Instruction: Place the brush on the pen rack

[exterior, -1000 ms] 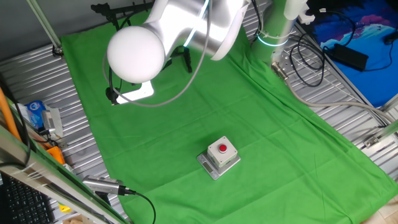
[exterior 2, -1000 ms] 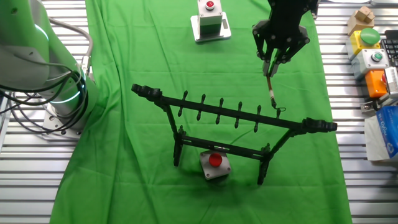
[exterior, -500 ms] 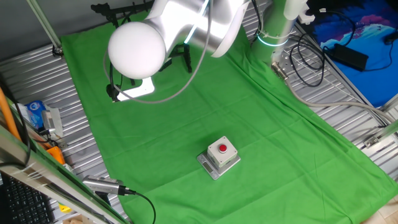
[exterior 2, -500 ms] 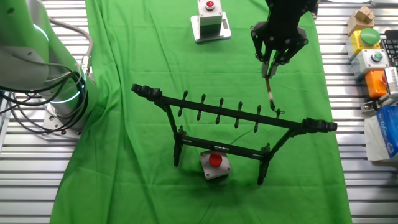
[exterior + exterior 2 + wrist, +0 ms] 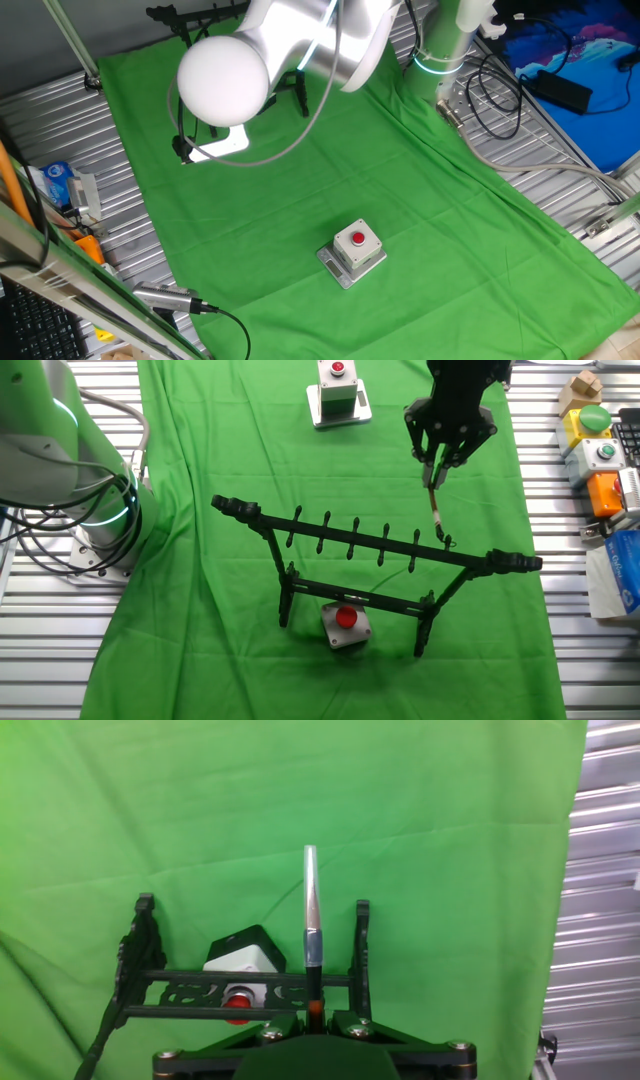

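In the other fixed view my gripper (image 5: 436, 470) is shut on the brush (image 5: 435, 510), which hangs thin and almost upright below the fingers. The brush's lower end sits at the right end of the pen rack (image 5: 350, 533), close to the rightmost peg; I cannot tell if it touches. The rack is a black frame with a pegged crossbar and two legs. In the hand view the gripper (image 5: 312, 1020) holds the brush (image 5: 311, 920), which points away over the rack (image 5: 200, 977). In one fixed view my arm hides the gripper, and only part of the rack (image 5: 185, 14) shows.
A grey box with a red button (image 5: 345, 625) sits under the rack. A second one (image 5: 338, 390) stands at the cloth's far end, also in one fixed view (image 5: 352, 250). Button boxes (image 5: 600, 450) line the right edge. A silver tool with cable (image 5: 165, 298) lies off the cloth.
The gripper with the brush has shifted very slightly; the brush's lower end stays by the rightmost peg. The grip is unchanged.
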You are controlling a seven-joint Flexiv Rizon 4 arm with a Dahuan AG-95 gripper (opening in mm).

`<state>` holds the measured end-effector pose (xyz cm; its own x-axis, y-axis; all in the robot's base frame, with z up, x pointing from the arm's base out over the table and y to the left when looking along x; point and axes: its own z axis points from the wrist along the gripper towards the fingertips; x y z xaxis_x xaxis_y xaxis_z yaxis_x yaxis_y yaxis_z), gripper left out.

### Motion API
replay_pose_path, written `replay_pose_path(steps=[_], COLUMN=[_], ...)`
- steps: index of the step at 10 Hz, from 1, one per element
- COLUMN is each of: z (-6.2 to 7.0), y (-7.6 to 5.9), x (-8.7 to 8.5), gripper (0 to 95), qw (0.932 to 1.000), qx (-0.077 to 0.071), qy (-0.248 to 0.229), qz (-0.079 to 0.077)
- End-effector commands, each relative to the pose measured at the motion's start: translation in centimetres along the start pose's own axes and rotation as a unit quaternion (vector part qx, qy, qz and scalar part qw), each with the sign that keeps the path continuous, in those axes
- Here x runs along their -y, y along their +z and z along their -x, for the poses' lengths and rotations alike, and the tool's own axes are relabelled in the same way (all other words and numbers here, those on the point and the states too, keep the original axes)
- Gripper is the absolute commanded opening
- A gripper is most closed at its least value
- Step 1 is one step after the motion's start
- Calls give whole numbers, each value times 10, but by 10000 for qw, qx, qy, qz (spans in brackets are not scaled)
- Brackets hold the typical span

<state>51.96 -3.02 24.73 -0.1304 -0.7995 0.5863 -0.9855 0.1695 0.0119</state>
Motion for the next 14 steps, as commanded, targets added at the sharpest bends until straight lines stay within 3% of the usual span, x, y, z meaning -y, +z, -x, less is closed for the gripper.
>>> replay_pose_path(steps=[1, 7, 8, 9, 11, 12, 14], z=[1, 2, 2, 2, 2, 2, 3], y=[1, 3, 3, 3, 3, 3, 2], x=[1, 2, 2, 2, 2, 2, 2], gripper=[0, 0, 380, 570, 570, 760, 760], qw=[10000, 10000, 10000, 9999, 9998, 9998, 9997], qx=[30, 47, 98, 132, 173, 197, 221], qy=[7, 59, 3, -33, -60, -63, -51], qz=[3, -16, -11, -11, -8, -4, -23])
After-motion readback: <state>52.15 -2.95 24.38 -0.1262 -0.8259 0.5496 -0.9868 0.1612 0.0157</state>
